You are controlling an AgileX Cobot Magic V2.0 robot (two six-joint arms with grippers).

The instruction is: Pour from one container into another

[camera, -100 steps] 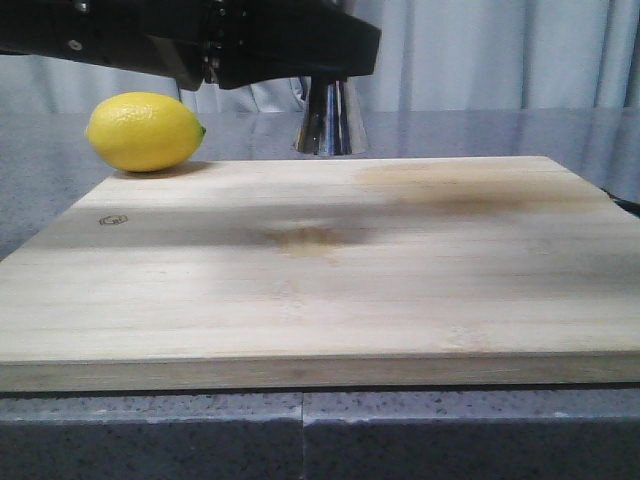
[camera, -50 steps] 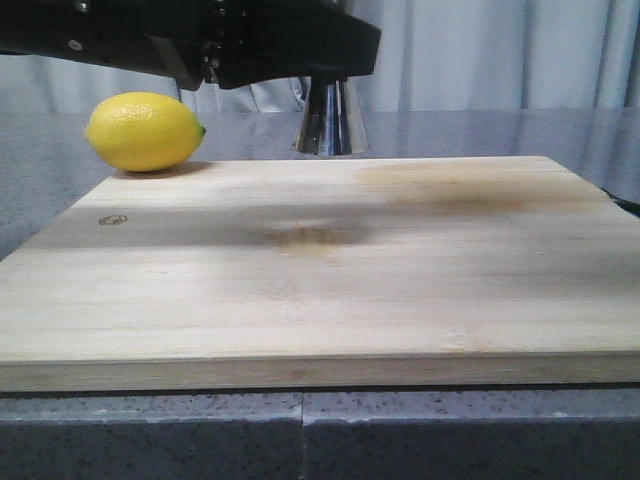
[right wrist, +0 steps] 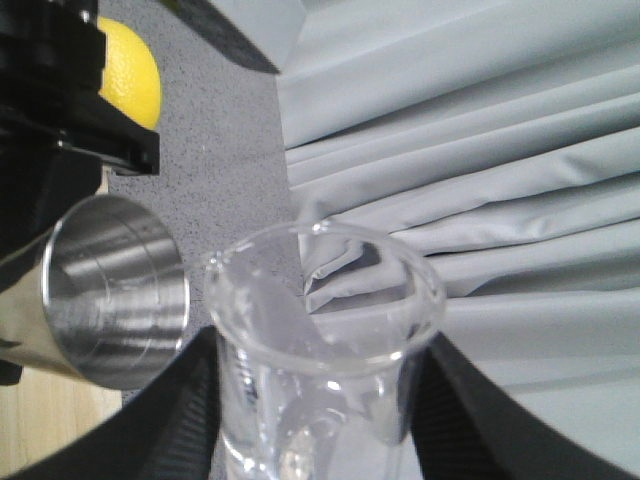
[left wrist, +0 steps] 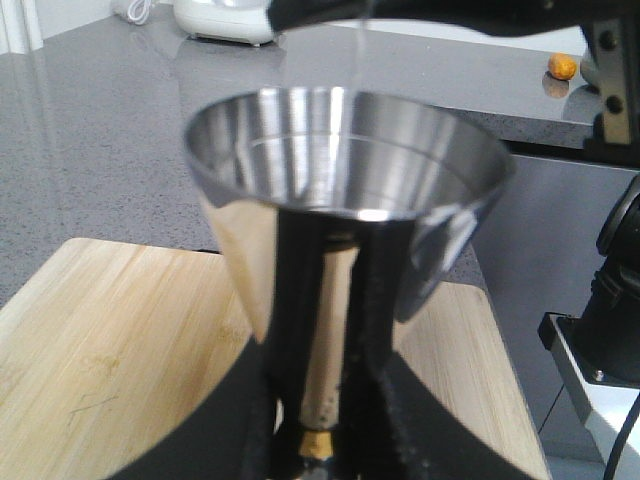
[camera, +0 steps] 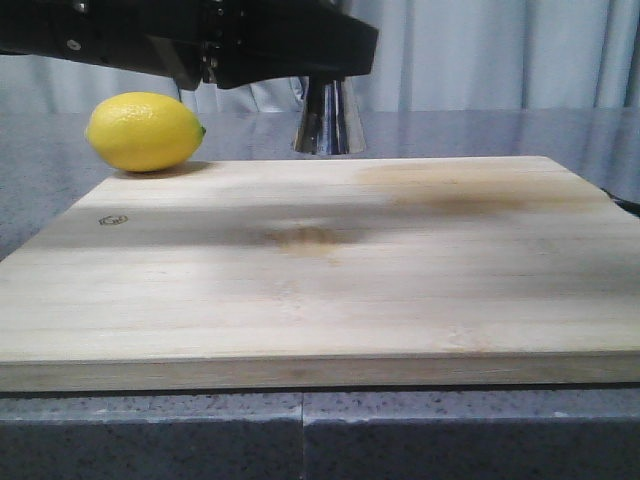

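Note:
The steel jigger (left wrist: 345,150) stands upright with its wide mouth open. My left gripper (left wrist: 328,300) is shut on its narrow waist, above the gold band. In the front view only its lower cone (camera: 328,118) shows, under the black left arm (camera: 280,45) and behind the board's far edge. My right gripper (right wrist: 320,405) is shut on the clear glass beaker (right wrist: 325,300), which is tipped with its lip beside the jigger's mouth (right wrist: 115,290). A thin clear streak (left wrist: 358,50) runs down into the jigger's cup. The beaker is out of the front view.
A wooden cutting board (camera: 320,260) covers the near counter. A yellow lemon (camera: 145,131) lies at its far left corner, close to the left arm. Grey curtains (right wrist: 480,150) hang behind. A white appliance (left wrist: 225,18) sits far back on the grey counter.
The jigger's lower cone and the arm above it have edged very slightly to the left. Nothing else has moved.

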